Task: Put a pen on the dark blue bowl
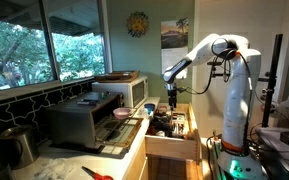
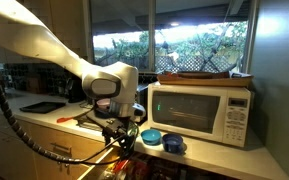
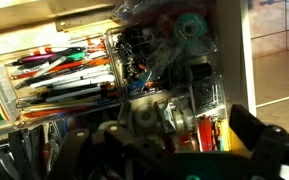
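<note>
arm (image 2: 44, 45) white | tool (image 2: 119, 134) black | microwave (image 2: 204, 112) beside tool white, dark door | dark blue bowl (image 2: 174, 146) next to tool dark blue | toaster oven (image 1: 82, 122) away from tool silver | pens (image 3: 64, 75) under tool red, orange, green, black | drawer (image 1: 170, 147) under tool pale wood

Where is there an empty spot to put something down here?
Bare counter runs in front of the microwave, beside the blue bowls. In an exterior view, another bare patch lies in front of the toaster oven, bordered by a red thing. The open drawer is crowded: pens and clutter fill it.
</note>
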`<state>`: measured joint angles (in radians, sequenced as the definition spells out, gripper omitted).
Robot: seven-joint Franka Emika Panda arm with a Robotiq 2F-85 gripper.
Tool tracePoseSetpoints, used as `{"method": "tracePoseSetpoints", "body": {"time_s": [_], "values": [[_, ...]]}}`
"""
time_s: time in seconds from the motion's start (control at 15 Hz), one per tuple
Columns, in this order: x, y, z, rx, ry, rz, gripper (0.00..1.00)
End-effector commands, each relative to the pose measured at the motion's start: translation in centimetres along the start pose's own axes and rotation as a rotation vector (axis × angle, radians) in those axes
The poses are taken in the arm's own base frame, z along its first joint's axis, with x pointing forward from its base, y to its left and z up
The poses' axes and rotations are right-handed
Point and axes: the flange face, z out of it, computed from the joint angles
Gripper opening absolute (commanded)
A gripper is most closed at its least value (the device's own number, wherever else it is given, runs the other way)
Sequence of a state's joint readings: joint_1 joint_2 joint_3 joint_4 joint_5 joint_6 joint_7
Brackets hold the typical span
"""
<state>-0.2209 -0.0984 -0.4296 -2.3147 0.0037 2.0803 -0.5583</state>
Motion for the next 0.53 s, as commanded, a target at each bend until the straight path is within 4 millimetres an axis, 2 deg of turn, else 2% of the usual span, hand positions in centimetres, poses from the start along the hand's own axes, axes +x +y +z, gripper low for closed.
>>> {"method": "tracePoseSetpoints", "body": {"time_s": [0.0,0.27,0.47], "values": [[-1.4,-1.1,0.7,-0.006,0.051,-0.085,1.0],[-4.9,-0.8,3.2,-0.031,0.166,-0.133,1.0],[-6.3,0.8,5.3,-0.074,0.211,-0.071,1.0]]}}
